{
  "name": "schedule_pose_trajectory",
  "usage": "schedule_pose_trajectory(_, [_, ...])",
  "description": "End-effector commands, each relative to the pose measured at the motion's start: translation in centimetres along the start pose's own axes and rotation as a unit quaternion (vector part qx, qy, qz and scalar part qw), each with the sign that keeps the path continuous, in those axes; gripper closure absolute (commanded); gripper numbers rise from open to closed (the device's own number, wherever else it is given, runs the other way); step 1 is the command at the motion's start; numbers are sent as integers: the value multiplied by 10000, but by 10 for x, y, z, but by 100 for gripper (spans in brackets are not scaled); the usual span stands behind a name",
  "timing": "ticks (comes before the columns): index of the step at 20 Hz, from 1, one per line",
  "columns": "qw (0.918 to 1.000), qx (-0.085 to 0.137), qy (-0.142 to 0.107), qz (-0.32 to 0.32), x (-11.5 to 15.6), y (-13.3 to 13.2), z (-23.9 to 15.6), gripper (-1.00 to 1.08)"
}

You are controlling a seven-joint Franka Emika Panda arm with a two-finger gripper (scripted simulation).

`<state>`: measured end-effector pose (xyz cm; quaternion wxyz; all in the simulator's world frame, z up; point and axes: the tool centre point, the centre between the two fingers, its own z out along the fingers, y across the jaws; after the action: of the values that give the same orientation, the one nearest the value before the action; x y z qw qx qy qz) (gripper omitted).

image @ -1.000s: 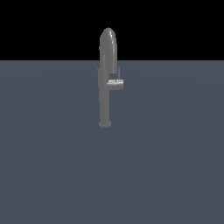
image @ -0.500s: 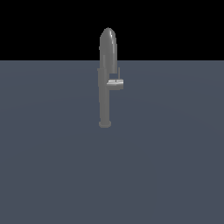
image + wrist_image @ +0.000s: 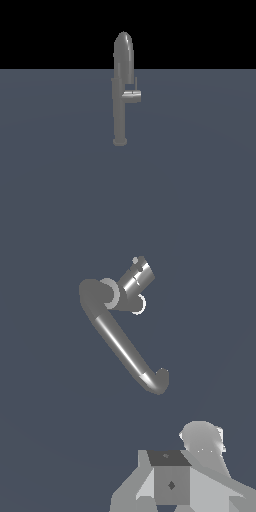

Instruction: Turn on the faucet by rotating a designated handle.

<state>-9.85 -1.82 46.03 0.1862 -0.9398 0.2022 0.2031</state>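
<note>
Faucet [image 3: 121, 90] handle [image 3: 134, 279] sits well ahead of our hand [image 3: 172, 483], whose state we cannot tell; we risk hitting the spout instead.

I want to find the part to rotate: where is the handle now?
In the exterior view, the handle juts from the faucet column toward the exterior view's right, about halfway up, below the arched spout.
</note>
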Motion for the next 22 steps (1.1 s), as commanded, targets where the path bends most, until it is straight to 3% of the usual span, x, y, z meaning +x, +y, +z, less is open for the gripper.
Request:
schedule_pose_trajectory(1, [9995, 155, -214, 167, 14, -5, 1, 108])
schedule_pose_trajectory(7, [9943, 532, -731, 569, 48, -14, 5, 108])
schedule_pose_trajectory(12, [9852, 856, -1175, 913, 77, -20, 11, 108])
schedule_pose_trajectory(17, [9710, 1194, -1636, 1270, 107, -24, 19, 108])
schedule_pose_trajectory(22, [9508, 1550, -2119, 1645, 139, -27, 31, 108])
